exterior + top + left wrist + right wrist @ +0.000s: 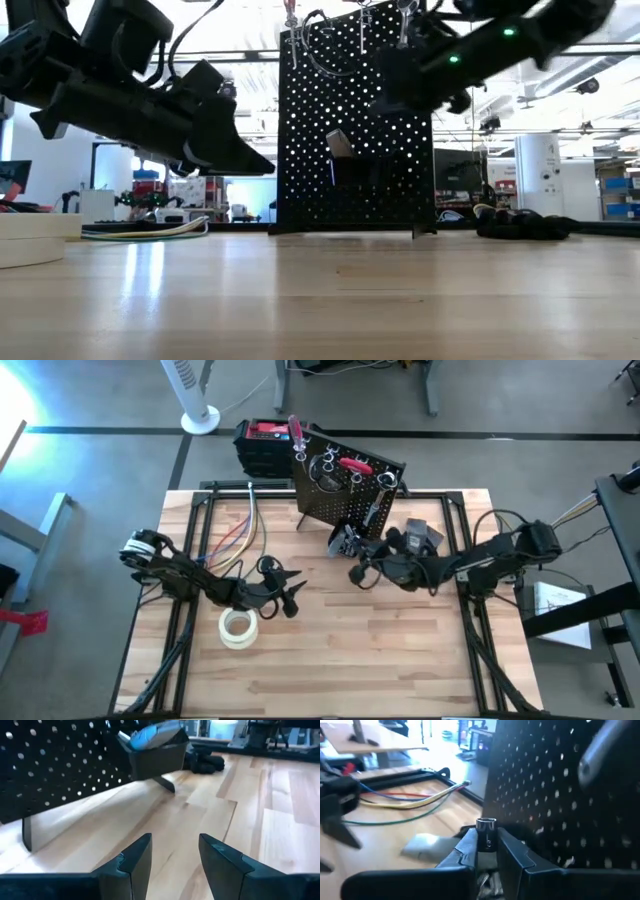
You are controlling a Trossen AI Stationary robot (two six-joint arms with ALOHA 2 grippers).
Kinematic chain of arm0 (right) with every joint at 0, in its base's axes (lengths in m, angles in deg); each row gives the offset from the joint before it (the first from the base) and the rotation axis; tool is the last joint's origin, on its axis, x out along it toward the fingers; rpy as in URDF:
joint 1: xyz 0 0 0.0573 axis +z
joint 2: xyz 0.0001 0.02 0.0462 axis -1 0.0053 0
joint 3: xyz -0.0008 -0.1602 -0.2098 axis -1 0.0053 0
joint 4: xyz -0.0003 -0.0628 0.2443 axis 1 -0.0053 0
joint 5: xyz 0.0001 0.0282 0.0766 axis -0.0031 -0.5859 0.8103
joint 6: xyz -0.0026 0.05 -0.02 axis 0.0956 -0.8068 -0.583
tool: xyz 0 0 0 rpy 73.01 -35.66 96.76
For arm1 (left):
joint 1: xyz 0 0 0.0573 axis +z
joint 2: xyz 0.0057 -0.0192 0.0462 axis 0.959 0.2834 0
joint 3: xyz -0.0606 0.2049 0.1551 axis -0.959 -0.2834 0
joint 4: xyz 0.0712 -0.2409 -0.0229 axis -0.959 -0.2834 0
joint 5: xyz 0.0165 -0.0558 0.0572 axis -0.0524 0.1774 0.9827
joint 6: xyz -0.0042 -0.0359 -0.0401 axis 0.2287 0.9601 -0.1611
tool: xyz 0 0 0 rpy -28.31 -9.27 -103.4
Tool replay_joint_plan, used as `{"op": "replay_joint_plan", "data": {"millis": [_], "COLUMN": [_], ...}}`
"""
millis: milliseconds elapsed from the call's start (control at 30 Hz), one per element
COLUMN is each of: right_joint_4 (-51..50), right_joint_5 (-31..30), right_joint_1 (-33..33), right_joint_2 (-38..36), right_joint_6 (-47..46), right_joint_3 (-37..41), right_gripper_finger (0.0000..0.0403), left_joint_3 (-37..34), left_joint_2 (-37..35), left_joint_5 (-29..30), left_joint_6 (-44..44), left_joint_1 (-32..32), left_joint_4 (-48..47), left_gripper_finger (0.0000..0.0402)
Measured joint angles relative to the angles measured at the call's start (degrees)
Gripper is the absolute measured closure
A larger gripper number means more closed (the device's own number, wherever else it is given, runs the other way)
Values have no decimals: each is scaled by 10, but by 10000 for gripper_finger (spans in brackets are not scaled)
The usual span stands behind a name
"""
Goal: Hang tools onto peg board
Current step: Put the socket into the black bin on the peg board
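Pegboard bin (159,756) with blue-tipped tool (150,736)

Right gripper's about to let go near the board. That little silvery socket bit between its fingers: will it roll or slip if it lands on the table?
Likely yes. The socket bit looks round, smooth and shiny, so it probably rolls on the bare table. The right gripper pinches only its lower part, so it may slip or tilt. It looks like stiff metal, unlikely to break.

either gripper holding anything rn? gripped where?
Right gripper pinches a short silvery bit by its lower part, its top sticking up above the fingertips, beside the peg board. Left gripper is open and holds nothing.
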Motion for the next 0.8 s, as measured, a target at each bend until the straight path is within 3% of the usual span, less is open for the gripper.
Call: {"op": "replay_joint_plan", "data": {"millis": [267, 633, 800], "right_joint_4": [-153, -157, -158], "right_joint_5": [5, 32, 31], "right_joint_1": [-36, -32, 2], "right_joint_2": [15, 1, -15], "right_joint_6": [-9, -6, -17], "right_joint_3": [-74, -75, -70], "right_gripper_finger": [336, 212, 195], "left_joint_3": [0, 0, -1], "left_joint_2": [0, 0, 0], "left_joint_5": [-3, -8, -8], "left_joint_6": [32, 50, 52], "left_joint_1": [-5, -7, -15], "left_joint_4": [-51, -69, -85], "left_gripper_finger": [248, 248, 248]}}
